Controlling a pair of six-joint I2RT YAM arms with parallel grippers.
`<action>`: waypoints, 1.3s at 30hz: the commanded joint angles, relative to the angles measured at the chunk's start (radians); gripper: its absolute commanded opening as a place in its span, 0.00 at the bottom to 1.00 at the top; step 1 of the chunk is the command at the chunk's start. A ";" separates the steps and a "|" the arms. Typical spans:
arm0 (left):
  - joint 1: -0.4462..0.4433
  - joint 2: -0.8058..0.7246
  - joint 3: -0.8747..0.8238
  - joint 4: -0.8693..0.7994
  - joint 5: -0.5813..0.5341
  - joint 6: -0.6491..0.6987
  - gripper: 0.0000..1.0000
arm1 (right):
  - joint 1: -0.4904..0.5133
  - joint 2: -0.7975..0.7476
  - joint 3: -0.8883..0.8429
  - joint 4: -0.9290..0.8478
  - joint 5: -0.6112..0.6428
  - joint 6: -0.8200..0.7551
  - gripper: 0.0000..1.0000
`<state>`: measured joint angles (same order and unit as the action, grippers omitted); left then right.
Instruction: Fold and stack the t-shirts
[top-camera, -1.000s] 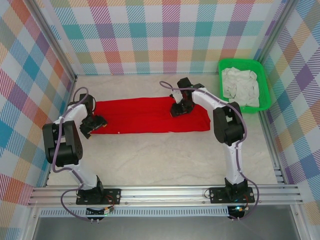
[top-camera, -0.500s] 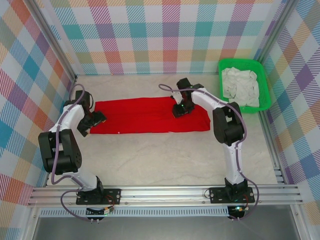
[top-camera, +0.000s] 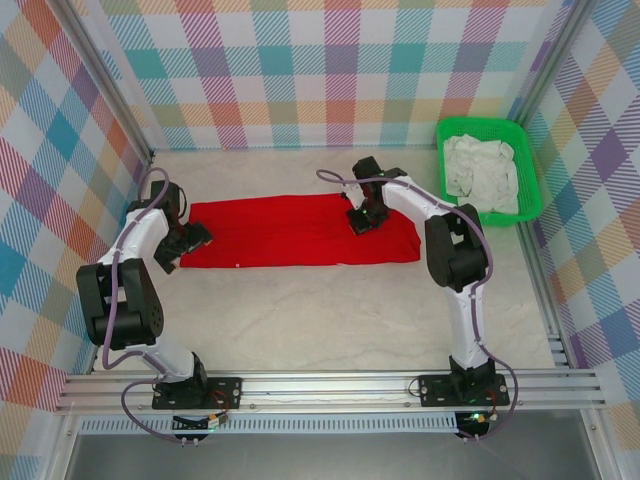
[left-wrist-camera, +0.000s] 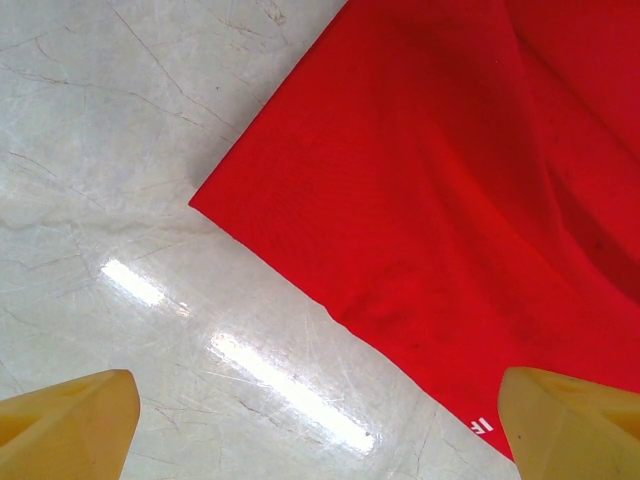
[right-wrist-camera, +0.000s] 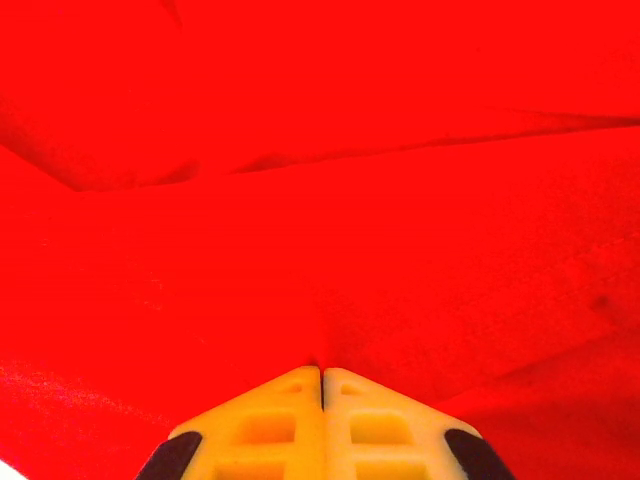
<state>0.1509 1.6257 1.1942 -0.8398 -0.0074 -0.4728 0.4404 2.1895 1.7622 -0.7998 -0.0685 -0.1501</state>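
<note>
I am looking down on the pale marbled table (top-camera: 330, 310), which is carrying everything here. The red t-shirt (top-camera: 280, 230) is lying flat on it as a long band, folded lengthwise. It is running from close to the left edge to past the middle, nearer the far edge than the near one. In the far right corner a green basket (top-camera: 480, 124) is sitting with crumpled white cloth (top-camera: 480, 170) inside, well apart from the shirt.

The right gripper (top-camera: 362, 220) is pressing down on the middle of the shirt's width, toward its right end. From the right wrist I am seeing the gripper (right-wrist-camera: 321, 385) with its yellow fingers (right-wrist-camera: 270, 420) closed tight together. Red fabric (right-wrist-camera: 320, 200) is puckering into their tips, so it is pinching the cloth.

The left gripper (top-camera: 185, 243) is hovering at the shirt's left end, by the near corner. On the left wrist camera that gripper (left-wrist-camera: 320, 430) is standing wide open and gripping nothing. One finger is showing over bare table and the other over the hem of the shirt (left-wrist-camera: 450, 200), beside a scrap of white lettering (left-wrist-camera: 482, 425).
</note>
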 joint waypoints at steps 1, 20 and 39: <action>-0.005 -0.026 0.022 -0.033 0.017 0.014 0.92 | 0.007 -0.020 0.057 -0.019 -0.031 -0.025 0.00; -0.006 -0.005 -0.001 -0.011 0.013 0.018 0.92 | 0.008 0.240 0.440 0.079 -0.200 -0.109 0.27; -0.051 0.214 0.309 0.021 0.112 0.082 0.03 | 0.005 -0.478 -0.328 0.366 -0.058 0.273 0.00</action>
<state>0.1143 1.7691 1.4189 -0.8303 0.0582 -0.4210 0.4400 1.7535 1.5463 -0.4313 -0.1535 0.0132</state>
